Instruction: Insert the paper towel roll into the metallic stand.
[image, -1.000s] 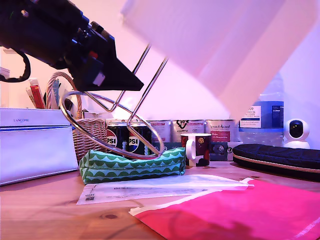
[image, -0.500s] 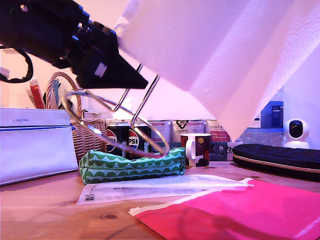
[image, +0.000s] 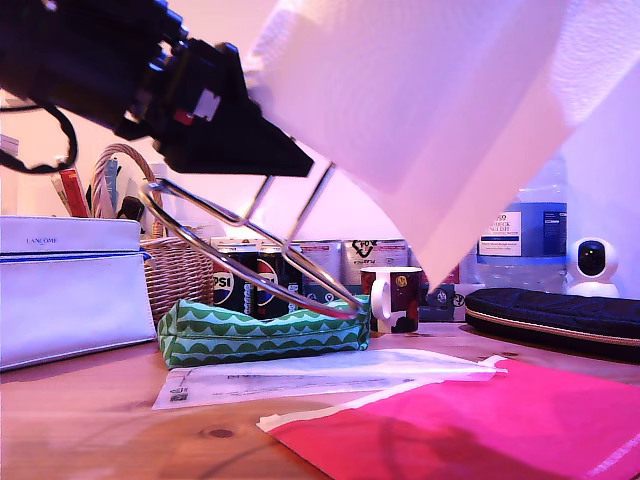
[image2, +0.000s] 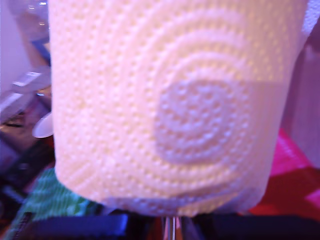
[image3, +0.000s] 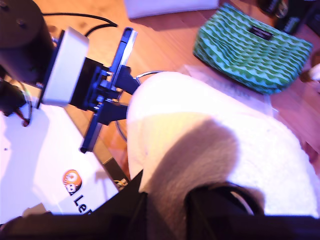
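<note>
Insertion step, both parts held in the air above the desk (image: 100, 420). My first gripper (image: 296, 166) is clenched on the stand (image: 306, 210). The stand is tilted steeply, its ring base slanting down toward the green pouch (image: 265, 330) that lies mid-desk, and its looped rod runs up toward the roll (image: 420, 100). My second gripper (image3: 165, 202) grasps the roll, with a jaw dark on either side of the paper; how wide the jaws are spread I cannot tell, since the roll fills the gap. The roll hangs high, on the exterior view's right of the stand, with a loose sheet draped below it. In the first wrist view the embossed face of the roll (image2: 175, 110) fills the frame, with the rod just beneath it. Whether the rod tip has entered the core is hidden. By my judgement the next move calls for lining the core up with the rod axis, then sliding the roll down toward the ring.
</note>
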